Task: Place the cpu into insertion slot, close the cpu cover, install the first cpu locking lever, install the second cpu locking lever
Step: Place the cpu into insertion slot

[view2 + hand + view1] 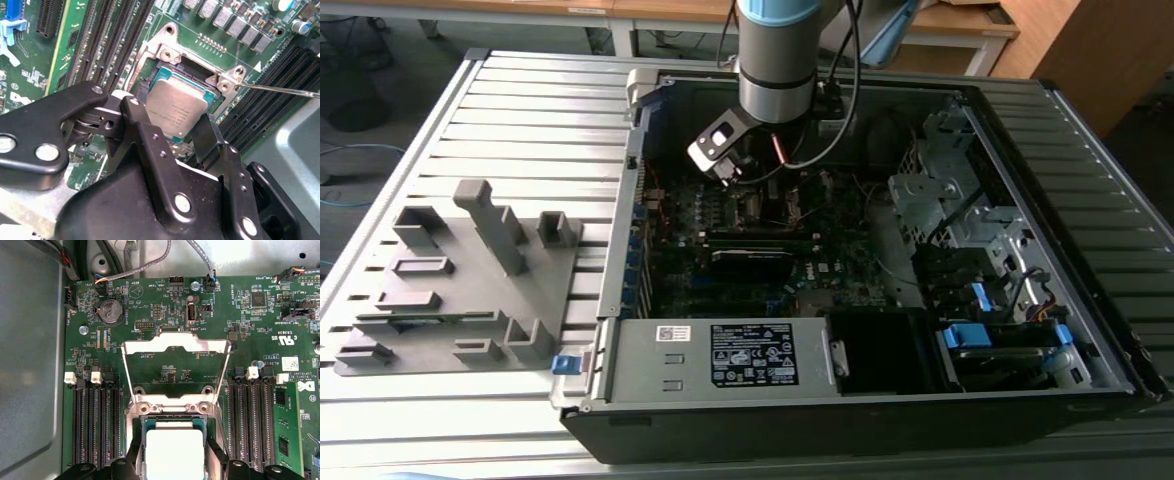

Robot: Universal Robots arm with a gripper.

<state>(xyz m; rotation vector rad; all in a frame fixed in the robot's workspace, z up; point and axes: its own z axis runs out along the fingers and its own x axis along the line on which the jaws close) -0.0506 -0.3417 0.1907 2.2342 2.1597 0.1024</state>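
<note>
Gripper (171, 116) part open around cpu (177, 102), pale silvery square, cpu cover (175, 343) raised

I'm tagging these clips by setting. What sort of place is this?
Probably a robotics lab: an opened computer case on a slatted metal table, a robot arm above it, wooden desks behind.

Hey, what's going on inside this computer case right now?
A robot arm is reaching into an open computer case. Its gripper has its fingers part open around two opposite edges of the cpu, which rests at the insertion slot on the motherboard. Whether it is fully seated is unclear. The cpu cover is swung open away from the slot, not yet closed.
</note>
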